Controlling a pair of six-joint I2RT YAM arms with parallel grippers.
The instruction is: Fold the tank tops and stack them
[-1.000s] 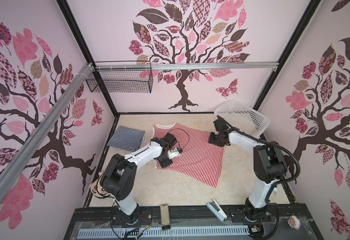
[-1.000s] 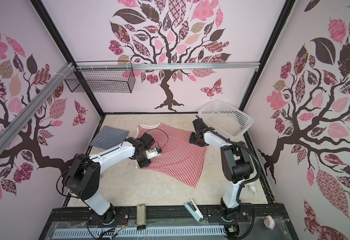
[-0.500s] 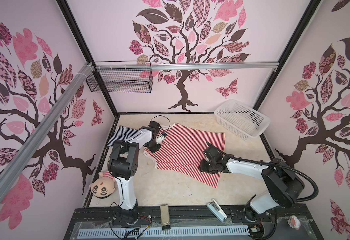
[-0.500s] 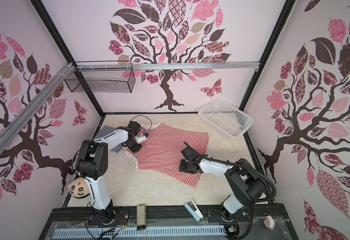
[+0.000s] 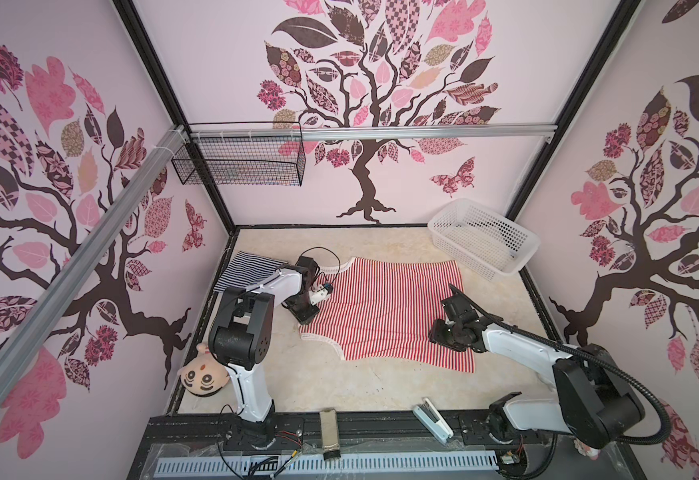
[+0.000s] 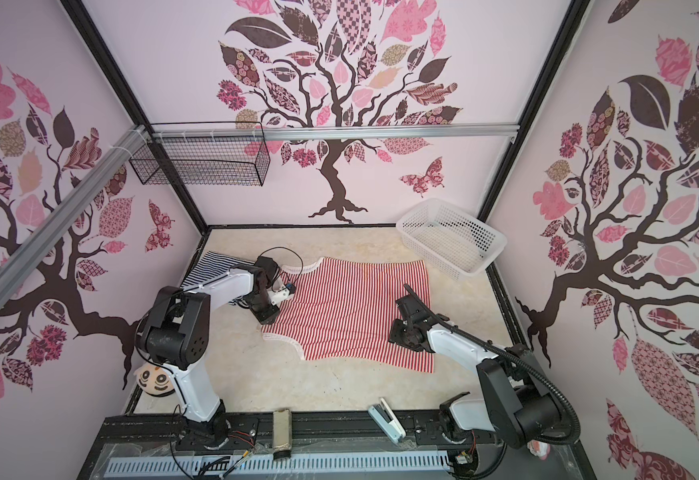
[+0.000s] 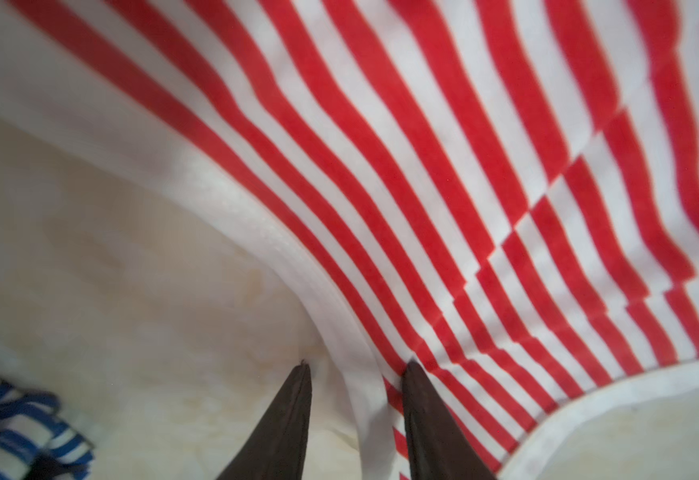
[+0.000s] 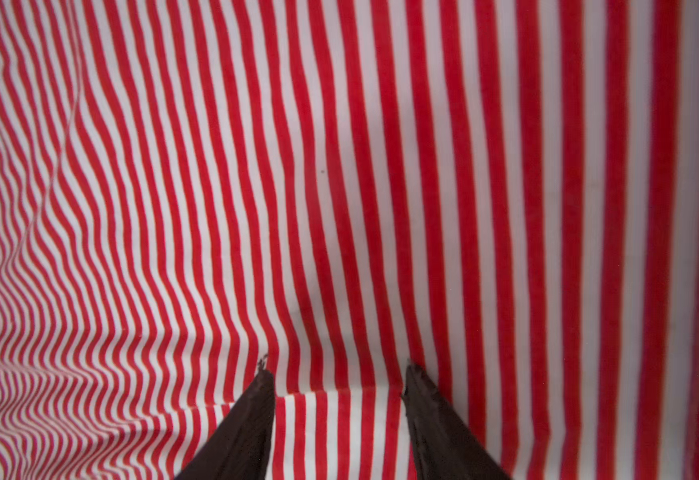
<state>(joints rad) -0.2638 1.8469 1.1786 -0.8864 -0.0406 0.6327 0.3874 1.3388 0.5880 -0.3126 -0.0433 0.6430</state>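
The red-and-white tank top lies spread flat in the middle of the table in both top views. The navy-and-white tank top lies folded at the far left, partly under my left arm. My left gripper points down at the red top's left edge. In the left wrist view it is open, with the top's white edge band between its fingers. My right gripper rests low on the top's near right part. In the right wrist view it is open over a fold line in the striped cloth.
A white plastic basket stands at the far right corner. A black wire basket hangs on the back left wall. A plush doll lies at the near left. A white stapler and a small block sit on the front rail.
My left gripper went from the top's left middle to its far strap, then came back along the left edge. My right gripper moved from the far right corner to the near right part.
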